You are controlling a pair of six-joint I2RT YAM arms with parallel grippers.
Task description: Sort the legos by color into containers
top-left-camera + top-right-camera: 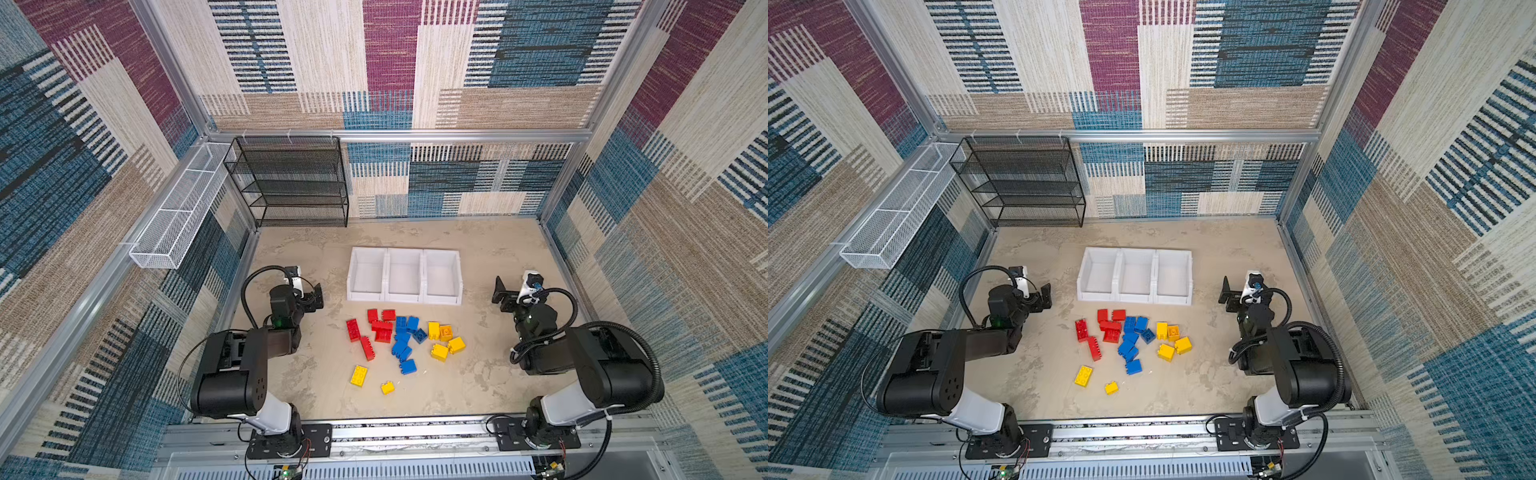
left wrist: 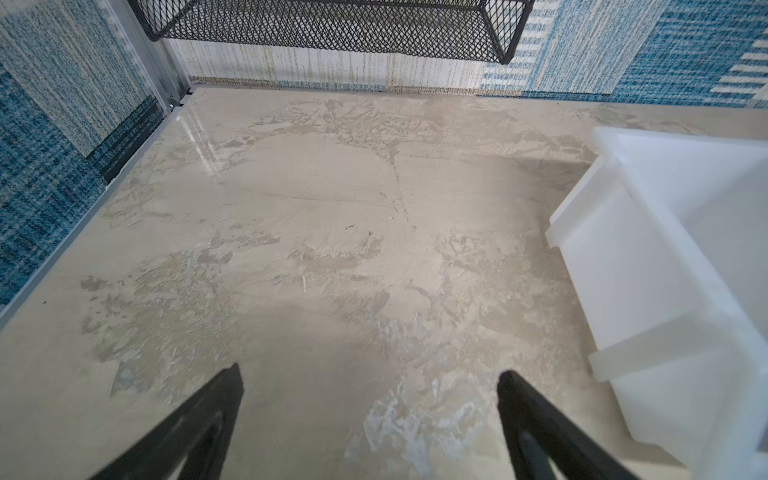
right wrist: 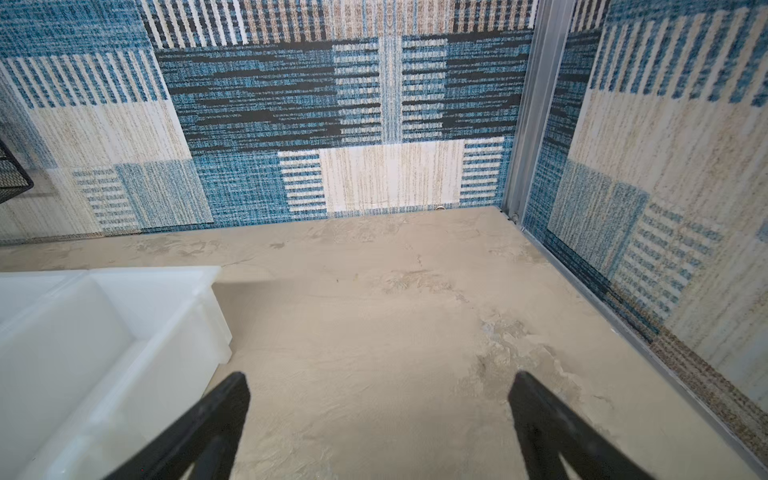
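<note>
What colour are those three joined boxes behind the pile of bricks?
The three bins are plain white, seen best in a top view.

Left hand (image 2: 370,370) and right hand (image 3: 380,375) spread wide.

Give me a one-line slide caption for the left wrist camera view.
Left gripper, jaws open and empty, hovers over the tabletop beside a white bin, black mesh rack beyond.

Entry: 3 containers (image 1: 385,272) are sitting in 1 row on the table (image 1: 478,374). Legos (image 1: 401,338) are lying loose just before them (2 strays nearer the front edge). Shelf rack (image 1: 291,183) is standing behind, leftward, with the wire basket (image 1: 178,216) hanging left of it. Left gripper (image 1: 316,296) is hovering left of the row, right gripper (image 1: 500,291) right.
</note>
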